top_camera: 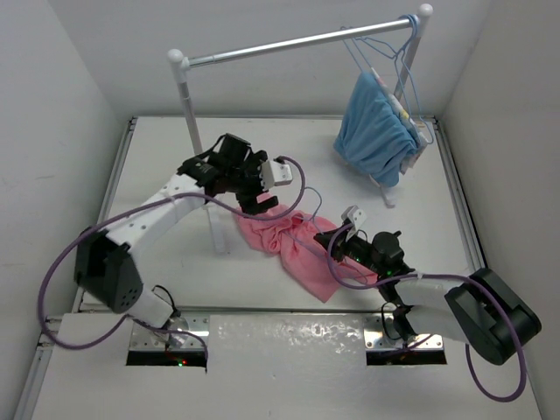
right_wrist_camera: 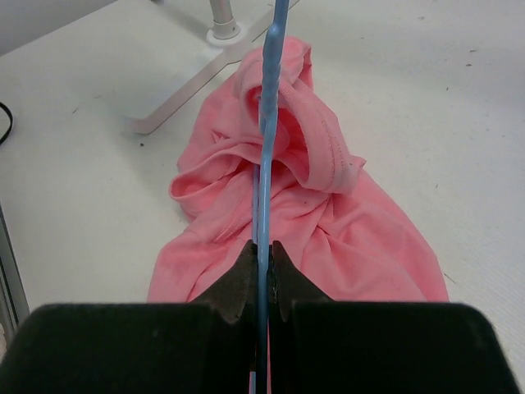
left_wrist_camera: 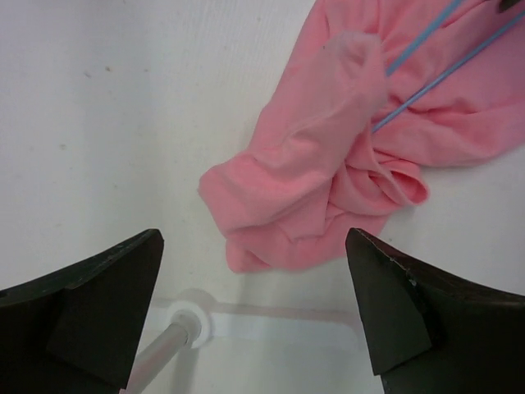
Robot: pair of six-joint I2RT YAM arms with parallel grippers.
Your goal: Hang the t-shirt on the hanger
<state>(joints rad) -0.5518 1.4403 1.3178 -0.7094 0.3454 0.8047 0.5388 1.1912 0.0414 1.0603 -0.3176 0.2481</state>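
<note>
The salmon-pink t-shirt point(top_camera: 293, 245) lies crumpled on the white table between the two arms. It also shows in the left wrist view point(left_wrist_camera: 328, 164) and the right wrist view point(right_wrist_camera: 328, 230). My right gripper point(top_camera: 339, 241) point(right_wrist_camera: 262, 246) is shut on the thin light-blue wire hanger point(right_wrist_camera: 269, 123) and holds it low over the shirt. Two hanger wires point(left_wrist_camera: 435, 78) run into a fold of the shirt near the collar point(right_wrist_camera: 324, 139). My left gripper point(top_camera: 260, 194) point(left_wrist_camera: 253, 246) is open and empty, moving well above the shirt's left end.
The silver rail point(top_camera: 289, 44) on white posts spans the back. Its left post point(top_camera: 194, 131) and foot point(left_wrist_camera: 189, 322) stand right by my left gripper. A light-blue garment point(top_camera: 376, 131) and several spare hangers point(top_camera: 389, 44) hang at the rail's right end.
</note>
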